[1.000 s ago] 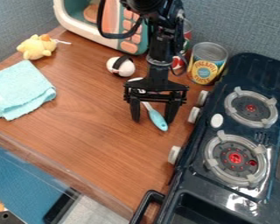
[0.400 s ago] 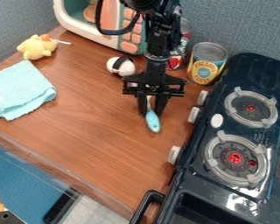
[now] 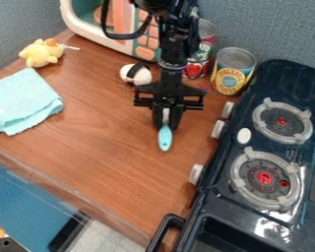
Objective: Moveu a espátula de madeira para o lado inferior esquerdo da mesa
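The black gripper (image 3: pixel 166 127) hangs over the middle of the worktop (image 3: pixel 108 147), nearer the dark stove (image 3: pixel 252 216) on the right than the left edge. Its jaws are drawn close together, one on either side of the pale shaft of a slim utensil (image 3: pixel 165 139), and they have hold of it. The utensil's rounded, light-blue end sticks out below them, pointing towards the front edge; whether it touches the wood I cannot tell. Just behind the arm, a bit to the left, sits a rounded white thing (image 3: pixel 141 76) with a black band. A red-labelled can (image 3: pixel 194 69) and a pineapple can (image 3: pixel 232 71) stand side by side near the back edge, the pineapple one nearer the stove. At the back left corner is a toy microwave (image 3: pixel 88 25) with an orange-pink front panel. A yellow plush toy (image 3: pixel 40 53) lies by the left edge, near that same corner, and a folded light-blue cloth (image 3: pixel 22 101) lies farther forward along that edge, towards the front left corner.
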Robot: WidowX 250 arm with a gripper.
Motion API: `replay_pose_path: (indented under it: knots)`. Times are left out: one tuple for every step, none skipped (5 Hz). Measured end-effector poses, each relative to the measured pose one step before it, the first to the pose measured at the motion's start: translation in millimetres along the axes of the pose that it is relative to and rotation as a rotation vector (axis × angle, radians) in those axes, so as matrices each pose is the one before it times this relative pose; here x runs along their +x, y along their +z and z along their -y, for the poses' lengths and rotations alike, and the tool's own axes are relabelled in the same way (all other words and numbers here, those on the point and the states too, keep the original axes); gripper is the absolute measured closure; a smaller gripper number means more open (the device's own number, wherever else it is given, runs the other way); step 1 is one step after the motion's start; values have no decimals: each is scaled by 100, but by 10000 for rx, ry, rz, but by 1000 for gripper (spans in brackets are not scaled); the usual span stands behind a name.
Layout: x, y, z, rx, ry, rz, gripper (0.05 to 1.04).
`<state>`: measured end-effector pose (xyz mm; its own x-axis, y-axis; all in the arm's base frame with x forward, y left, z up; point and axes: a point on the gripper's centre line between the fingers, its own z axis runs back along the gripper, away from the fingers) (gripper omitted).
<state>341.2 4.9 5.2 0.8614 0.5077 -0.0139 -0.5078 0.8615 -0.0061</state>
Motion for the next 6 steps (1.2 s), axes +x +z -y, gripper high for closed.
replay_pose_path:
  knots:
    - [-364,767,-736,21,-57,310,847]
    - [-296,1965,-1204,-449,310,474,847]
    - [-881,2432,-1977,-457,685,572,847]
    - [-1035,2078,-2961,-541,1175,302,847]
    - [-595,2338,-5541,-316,1927,512,847]
    - [-90,-1419,-3004,1114,728,-382,847]
